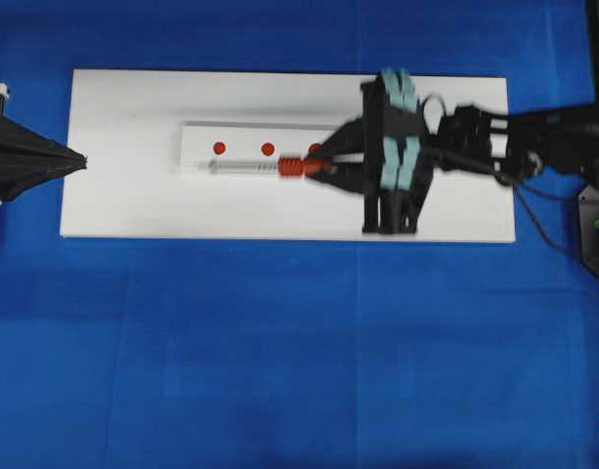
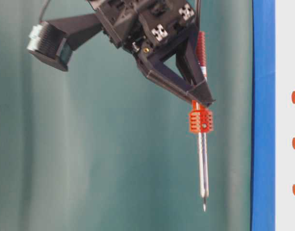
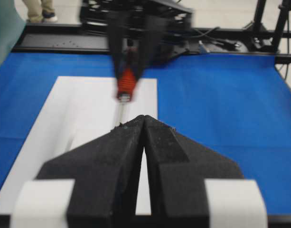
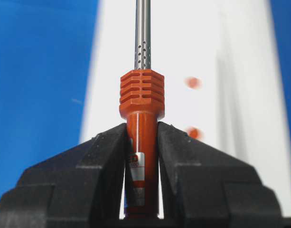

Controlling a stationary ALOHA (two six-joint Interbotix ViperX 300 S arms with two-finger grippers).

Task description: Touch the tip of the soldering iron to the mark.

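My right gripper (image 1: 330,166) is shut on the red-orange handle of the soldering iron (image 1: 290,168). The iron's silver shaft points left over a small white plate (image 1: 196,137). That plate carries a row of three red marks (image 1: 219,148), and the rightmost is partly hidden under the gripper. The table-level view shows the iron's tip (image 2: 204,208) held in the air, apart from the board and its marks (image 2: 294,189). In the right wrist view the fingers (image 4: 107,147) clamp the handle just behind the ribbed collar (image 4: 142,92). My left gripper (image 1: 79,159) is shut and empty at the board's left end.
The plate lies on a long white board (image 1: 133,210) on a blue table cover (image 1: 279,342). The right arm (image 1: 534,142) and its black cable reach in from the right edge. A dark frame (image 3: 221,45) runs along the table's far side.
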